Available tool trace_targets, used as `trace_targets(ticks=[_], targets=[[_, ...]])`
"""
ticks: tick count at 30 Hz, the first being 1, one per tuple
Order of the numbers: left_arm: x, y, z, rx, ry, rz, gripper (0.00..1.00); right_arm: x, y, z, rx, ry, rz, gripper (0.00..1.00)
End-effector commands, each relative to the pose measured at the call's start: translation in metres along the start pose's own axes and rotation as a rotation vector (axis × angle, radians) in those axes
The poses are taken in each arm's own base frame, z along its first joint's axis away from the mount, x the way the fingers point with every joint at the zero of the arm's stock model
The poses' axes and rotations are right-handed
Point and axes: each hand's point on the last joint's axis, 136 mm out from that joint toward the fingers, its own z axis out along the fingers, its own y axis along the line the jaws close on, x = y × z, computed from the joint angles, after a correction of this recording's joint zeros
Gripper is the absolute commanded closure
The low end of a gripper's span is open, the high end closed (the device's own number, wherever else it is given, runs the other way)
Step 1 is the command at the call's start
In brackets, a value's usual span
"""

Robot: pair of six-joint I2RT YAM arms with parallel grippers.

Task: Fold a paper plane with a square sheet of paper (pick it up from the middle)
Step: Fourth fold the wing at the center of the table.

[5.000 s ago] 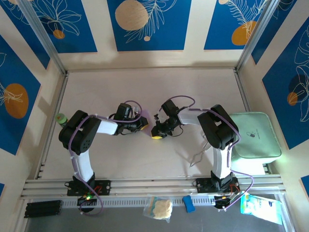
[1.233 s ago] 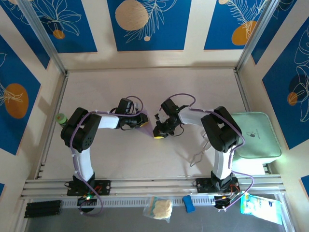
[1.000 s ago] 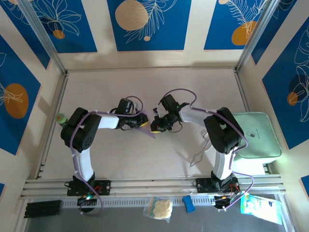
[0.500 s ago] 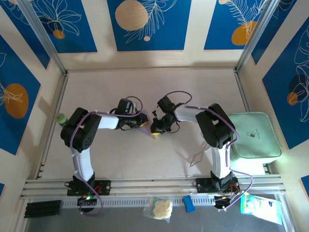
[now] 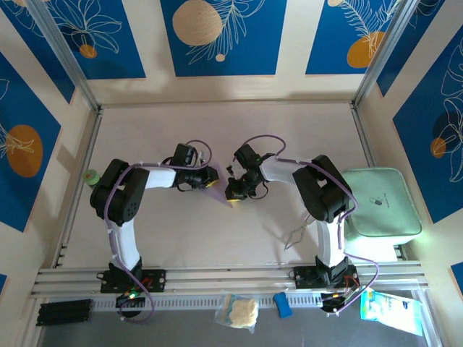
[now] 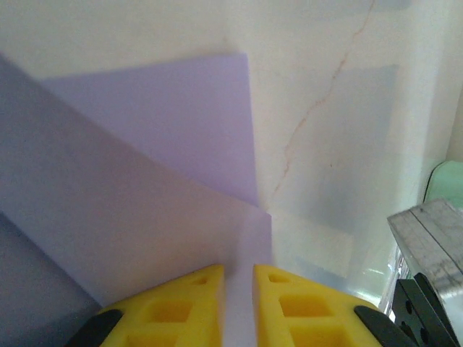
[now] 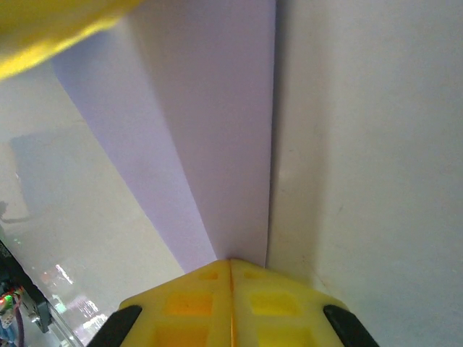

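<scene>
Right pincer (image 5: 233, 194) leftward, perhaps onto paper (image 7: 217, 130)

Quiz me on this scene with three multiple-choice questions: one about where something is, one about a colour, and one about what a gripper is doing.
1. Where on the table is the pale green tray?
A) middle B) right edge C) far left corner

2. What colour is the sheet of paper?
A) orange B) white C) lavender

3. How do the fingers of the right gripper stand?
A) shut on the paper B) wide open C) clamped on the tray

Answers:
1 B: the top view shows the tray against the table's right side.
2 C: both wrist views show lavender paper.
3 A: the yellow fingers meet with no gap, and the paper runs into their tips.
</scene>
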Motion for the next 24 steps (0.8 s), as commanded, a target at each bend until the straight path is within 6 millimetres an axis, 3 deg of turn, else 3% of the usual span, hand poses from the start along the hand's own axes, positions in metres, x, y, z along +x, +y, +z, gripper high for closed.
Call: trace_targets(ticks=[1,17,24], targets=[[-0.018,0.029,-0.001,-0.063,-0.018,-0.004,0.8,0.058,-0.058,0.016,0.197,0.18,0.093,0.92],[-0.075,0.069,-0.021,-0.168,-0.077,0.004,0.8,0.061,-0.067,0.015,0.232,0.179,0.093,0.92],[-0.101,0.07,-0.032,-0.176,-0.109,-0.003,0.8,0.062,-0.07,0.015,0.232,0.179,0.104,0.92]])
